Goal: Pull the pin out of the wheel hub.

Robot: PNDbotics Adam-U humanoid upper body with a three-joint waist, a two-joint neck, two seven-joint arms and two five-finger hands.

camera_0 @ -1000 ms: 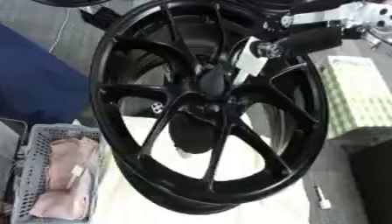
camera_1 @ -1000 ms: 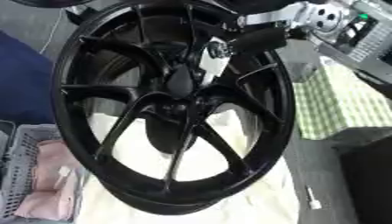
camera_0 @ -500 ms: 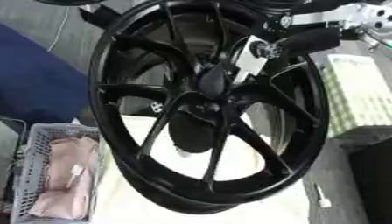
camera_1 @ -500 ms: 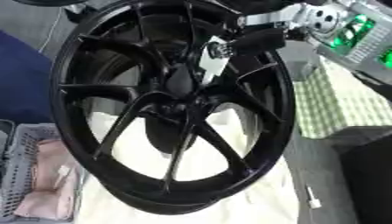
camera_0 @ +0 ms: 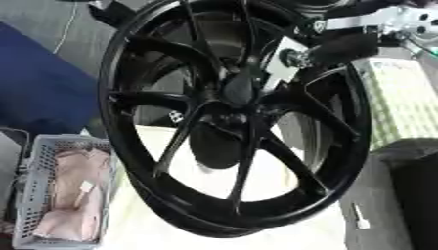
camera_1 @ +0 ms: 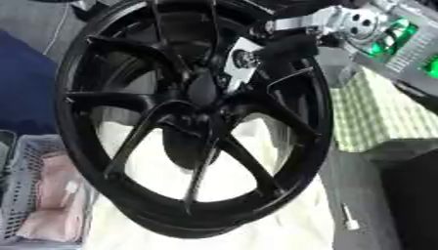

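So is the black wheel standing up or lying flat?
Lying flat: the wheel is on its side, spokes facing the camera, its lower edge on the white cloth.

The wheel [camera_0: 235,117] lies flat in the middle before you, on the cloth [camera_0: 163,146]. Your right hand [camera_0: 295,61] comes in from the upper right and sits at the spokes, just right of the hub [camera_0: 238,90]. The basket [camera_0: 34,195] lies at the lower left, beside the wheel. A small pin-like piece [camera_0: 361,218] lies at the lower right.
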